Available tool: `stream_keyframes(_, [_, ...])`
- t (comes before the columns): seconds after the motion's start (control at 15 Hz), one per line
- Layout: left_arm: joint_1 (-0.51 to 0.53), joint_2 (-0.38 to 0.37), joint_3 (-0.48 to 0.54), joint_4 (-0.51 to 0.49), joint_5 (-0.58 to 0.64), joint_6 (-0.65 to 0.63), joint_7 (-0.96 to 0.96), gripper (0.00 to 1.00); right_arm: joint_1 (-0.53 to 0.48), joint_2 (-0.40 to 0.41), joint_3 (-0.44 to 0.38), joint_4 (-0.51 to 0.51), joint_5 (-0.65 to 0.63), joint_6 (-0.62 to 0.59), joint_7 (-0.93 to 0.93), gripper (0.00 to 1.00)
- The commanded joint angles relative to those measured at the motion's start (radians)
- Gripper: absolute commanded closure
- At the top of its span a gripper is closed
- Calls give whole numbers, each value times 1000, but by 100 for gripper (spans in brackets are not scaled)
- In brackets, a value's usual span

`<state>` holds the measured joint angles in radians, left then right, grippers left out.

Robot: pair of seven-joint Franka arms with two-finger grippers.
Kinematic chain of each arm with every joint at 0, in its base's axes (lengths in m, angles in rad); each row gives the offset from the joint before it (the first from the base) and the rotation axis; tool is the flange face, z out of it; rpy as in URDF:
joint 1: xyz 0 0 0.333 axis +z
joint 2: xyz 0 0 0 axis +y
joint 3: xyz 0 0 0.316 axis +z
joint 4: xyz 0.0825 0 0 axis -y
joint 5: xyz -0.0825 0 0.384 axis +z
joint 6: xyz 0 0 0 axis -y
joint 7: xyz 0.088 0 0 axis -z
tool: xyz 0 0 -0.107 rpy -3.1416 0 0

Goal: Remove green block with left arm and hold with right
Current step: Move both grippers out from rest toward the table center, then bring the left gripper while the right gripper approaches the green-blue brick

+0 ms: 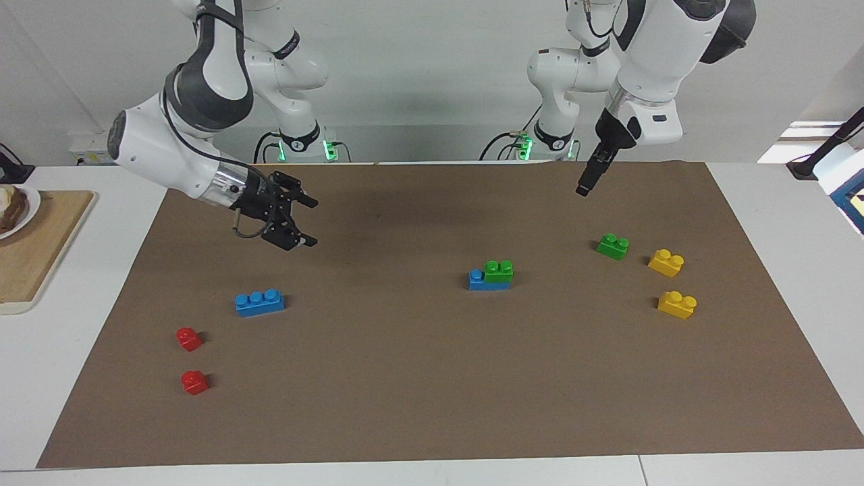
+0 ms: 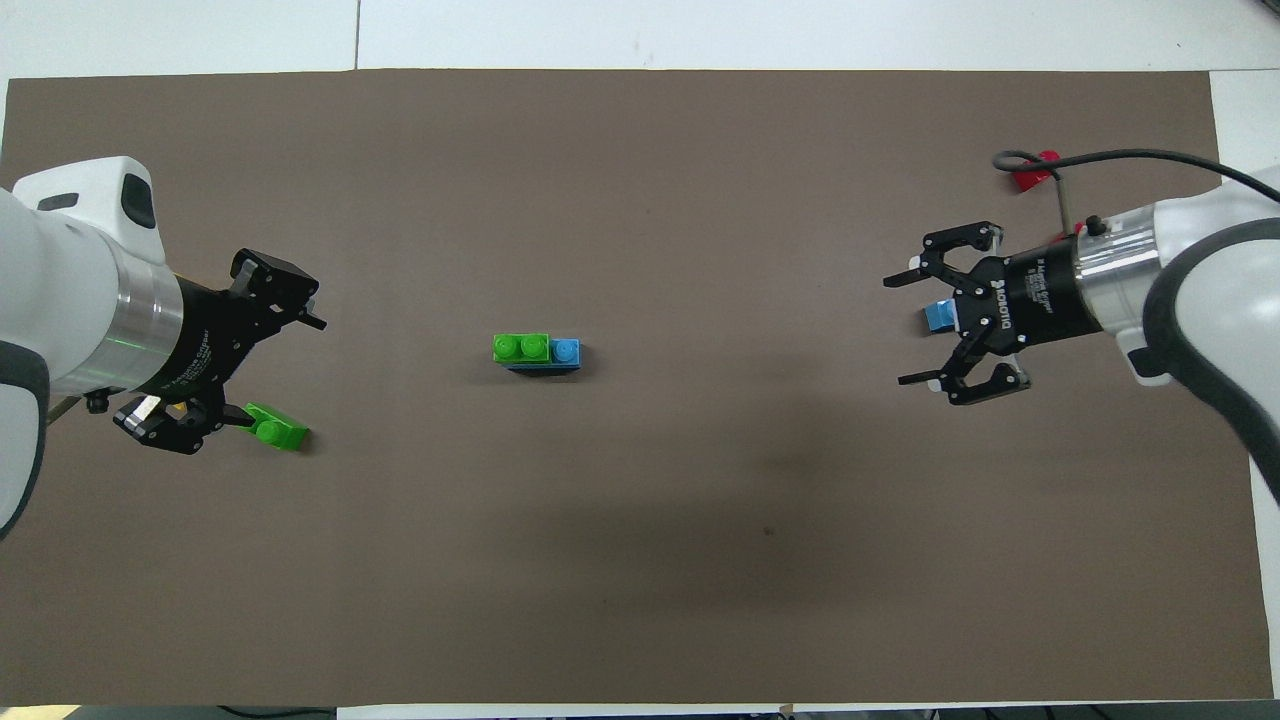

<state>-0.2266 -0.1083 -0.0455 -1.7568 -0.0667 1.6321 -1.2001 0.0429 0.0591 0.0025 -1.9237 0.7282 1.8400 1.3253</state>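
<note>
Green plastic is what I'm after: the green block (image 1: 499, 271) pressed onto one end of a blue brick (image 1: 487, 281) just right of centre in the facing frame, mid-frame from overhead. It is bright, short, with two round studs, and leaves one blue stud bare beside it. A loose green block (image 1: 613, 246) lies at the right of that frame, near two yellow bricks (image 1: 666, 262).

Both my arms hang raised and apart, I judge so neither blocks the other's approach. My left gripper (image 1: 584, 183) is up at the upper right of the facing frame, above the mat (image 1: 432, 405), fingers spread and empty in the overhead view. My right gripper (image 1: 297, 219) hovers at the left, fingers wide, over a second blue brick (image 1: 259, 302); it should pin the blue base.
</note>
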Motion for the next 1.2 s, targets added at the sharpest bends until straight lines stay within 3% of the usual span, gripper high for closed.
stream_keyframes(0.0, [-7, -33, -1, -35, -10, 38, -154, 0, 61, 2, 1, -40, 57, 111, 45, 4])
stream_keyframes(0.2, [-10, -34, -2, -47, -13, 67, -277, 0, 112, 37, 1, -43, 100, 186, 72, 4])
stream_keyframes(0.4, [-37, -56, -5, -137, -13, 165, -392, 0, 199, 73, 1, -44, 100, 264, 107, 5])
stream_keyframes(0.73, [-63, -60, -5, -208, -13, 206, -420, 0, 314, 120, 1, -60, 100, 367, 101, 5])
stream_keyframes(1.13, [-160, -149, -5, -377, -13, 233, -565, 0, 388, 185, 1, -63, 186, 481, 104, 5])
